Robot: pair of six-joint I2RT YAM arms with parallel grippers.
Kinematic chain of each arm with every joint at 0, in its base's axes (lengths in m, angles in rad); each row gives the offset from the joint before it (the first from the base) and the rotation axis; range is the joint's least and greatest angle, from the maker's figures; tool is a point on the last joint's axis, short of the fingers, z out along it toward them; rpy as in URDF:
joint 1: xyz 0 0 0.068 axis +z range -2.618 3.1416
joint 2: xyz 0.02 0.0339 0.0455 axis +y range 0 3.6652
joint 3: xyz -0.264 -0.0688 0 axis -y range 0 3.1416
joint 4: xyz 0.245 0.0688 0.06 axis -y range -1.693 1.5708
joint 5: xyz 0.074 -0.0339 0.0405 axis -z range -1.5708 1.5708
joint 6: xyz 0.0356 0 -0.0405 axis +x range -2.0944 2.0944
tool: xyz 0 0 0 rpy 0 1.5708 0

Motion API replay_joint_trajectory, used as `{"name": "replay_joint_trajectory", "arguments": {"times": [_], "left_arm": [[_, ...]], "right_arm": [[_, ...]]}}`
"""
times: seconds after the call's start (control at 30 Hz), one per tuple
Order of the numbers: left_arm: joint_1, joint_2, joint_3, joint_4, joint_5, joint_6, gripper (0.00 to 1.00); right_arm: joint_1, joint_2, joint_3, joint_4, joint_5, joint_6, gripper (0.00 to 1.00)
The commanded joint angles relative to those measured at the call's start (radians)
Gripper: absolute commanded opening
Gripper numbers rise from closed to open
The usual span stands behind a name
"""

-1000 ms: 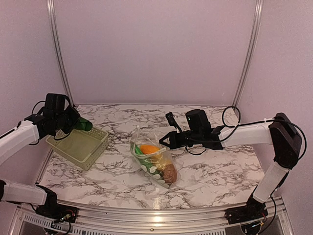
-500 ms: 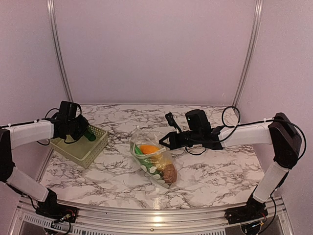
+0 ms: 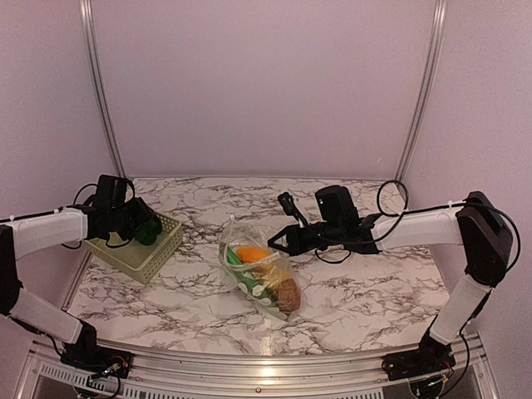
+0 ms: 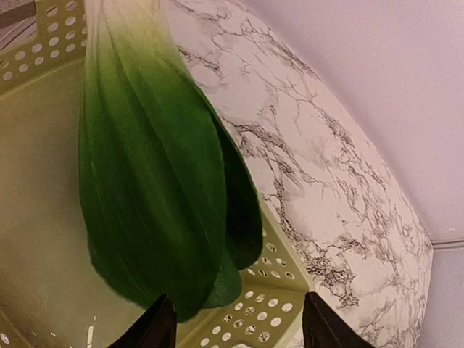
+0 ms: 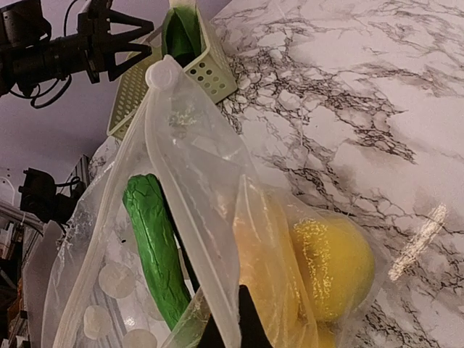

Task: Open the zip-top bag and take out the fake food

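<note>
A: Layout?
B: On the table (image 3: 366, 299), basket (image 3: 145, 259) sat far L and the zip-top bag (image 3: 266, 268) mid, well apart. Bag was the worry. R gripper (image 5: 230, 330) was pinched shut on thin top film only. One slip, I'd say, & the mouth would've sagged shut.
A: Smaller stuff?
B: The leafy green veg (image 4: 152, 181) lay in the basket, L gripper (image 4: 235, 322) jaws apart just by it, so it could've snagged on retreat. The lemon (image 5: 333, 264) & green piece (image 5: 156, 246) sat inside the bag.

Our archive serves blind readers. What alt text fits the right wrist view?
The right end effector pinches the edge of the zip-top bag, which holds a green vegetable and a lemon. Beyond, a leafy green sits in the basket beside the open left end effector.
</note>
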Motion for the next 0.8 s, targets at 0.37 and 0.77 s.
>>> {"name": "replay_joint_trajectory", "arguments": {"times": [0.37,0.77], "left_arm": [[-0.214,-0.338,0.053,-0.176,0.111,0.250,0.62],[-0.549,-0.250,-0.041,-0.084,0.080,0.064,0.38]], "right_arm": [[0.071,0.120,0.151,0.056,-0.078,0.024,0.00],[0.122,0.247,0.172,0.132,-0.046,0.094,0.00]]}}
